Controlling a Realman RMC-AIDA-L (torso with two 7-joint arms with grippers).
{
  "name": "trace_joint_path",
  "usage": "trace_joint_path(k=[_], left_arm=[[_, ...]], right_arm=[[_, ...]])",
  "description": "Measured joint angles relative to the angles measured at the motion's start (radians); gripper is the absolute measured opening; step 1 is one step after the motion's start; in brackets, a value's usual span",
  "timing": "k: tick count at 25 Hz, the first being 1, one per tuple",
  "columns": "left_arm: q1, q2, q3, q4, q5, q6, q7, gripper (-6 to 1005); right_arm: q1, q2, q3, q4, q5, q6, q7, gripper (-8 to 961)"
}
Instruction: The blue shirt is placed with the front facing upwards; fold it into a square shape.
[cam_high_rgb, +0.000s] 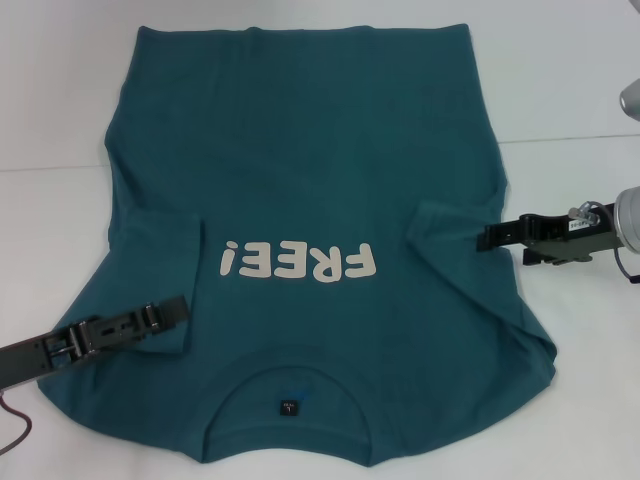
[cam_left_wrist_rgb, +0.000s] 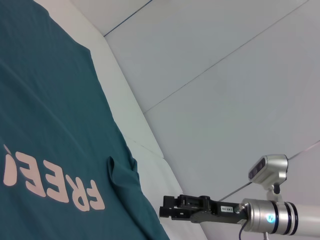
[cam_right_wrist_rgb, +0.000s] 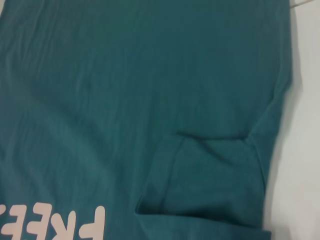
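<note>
The blue shirt lies flat on the white table, front up, its collar and small dark neck label nearest me. Cream "FREE!" lettering runs across the chest. Both short sleeves are folded inward onto the body: the left sleeve and the right sleeve. My left gripper hovers high over the left sleeve's lower edge. At the shirt's right edge, my right gripper points at the folded right sleeve. The left wrist view shows the shirt and the right gripper beside it. The right wrist view shows the shirt with its tucked sleeve.
The white table extends bare to the right and far side of the shirt, with a faint seam line across it. A thin cable trails from the left arm near the front left edge.
</note>
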Motion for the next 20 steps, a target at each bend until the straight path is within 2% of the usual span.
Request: trace_joint_path(k=[10,20], left_arm=[[0.000,0.000,-0.007,0.000,0.000,0.000,0.001,658],[0.003,0.001,-0.012,0.000,0.000,0.000,0.001,657]], right_arm=[[0.004,0.027,0.000,0.001,0.000,0.042,0.000,871],[0.012,0.030,-0.040,0.016,-0.001,0.054,0.010,868]])
